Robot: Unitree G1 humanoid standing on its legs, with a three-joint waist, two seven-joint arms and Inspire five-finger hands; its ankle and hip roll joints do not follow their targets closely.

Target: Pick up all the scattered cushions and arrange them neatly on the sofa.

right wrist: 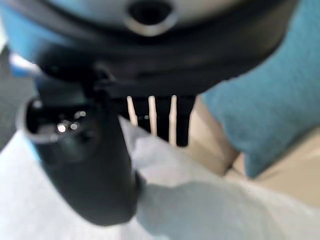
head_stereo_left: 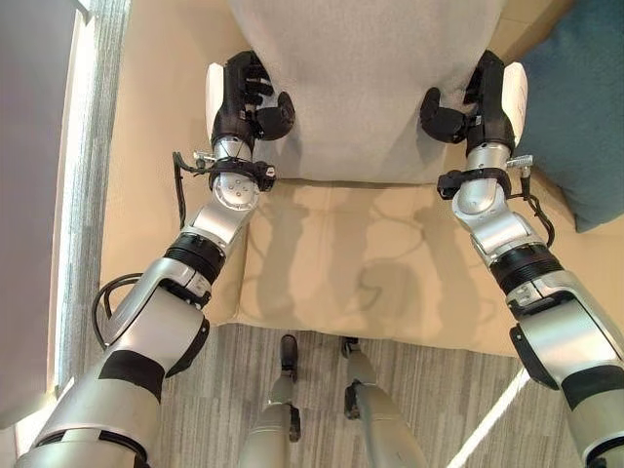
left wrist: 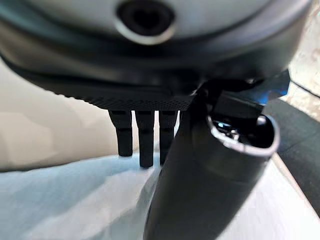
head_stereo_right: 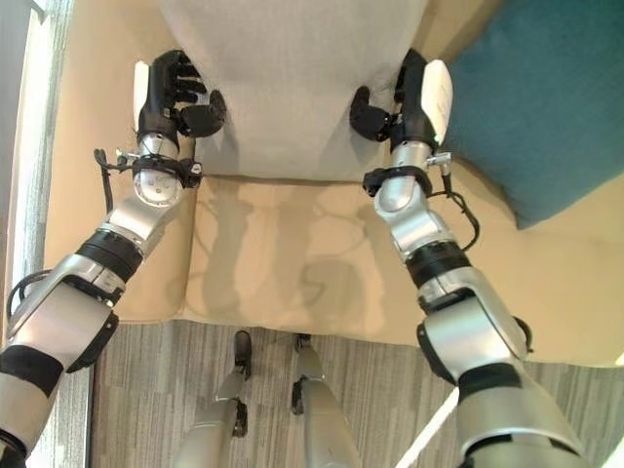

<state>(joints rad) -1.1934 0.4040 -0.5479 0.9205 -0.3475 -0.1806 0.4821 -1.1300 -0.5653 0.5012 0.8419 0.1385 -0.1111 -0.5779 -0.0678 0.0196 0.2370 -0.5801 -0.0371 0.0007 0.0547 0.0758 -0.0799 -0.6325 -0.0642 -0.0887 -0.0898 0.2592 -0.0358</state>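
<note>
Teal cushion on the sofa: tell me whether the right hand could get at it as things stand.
Probably not at once: the right hand is just letting go of the light grey fabric cushion, as is the left hand. The teal cushion lies close beside it, nothing between.

You face a beige leather-look sofa seat point(head_stereo_left: 370, 273), grey wood-grain plank floor point(head_stereo_left: 439, 390) below, bright sunlit streak point(head_stereo_left: 492, 414) across it.

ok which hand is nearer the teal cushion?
Right. The right hand is letting go of the grey cushion at the side next to the teal cushion; the left hand is letting go of the grey cushion's far side.
</note>
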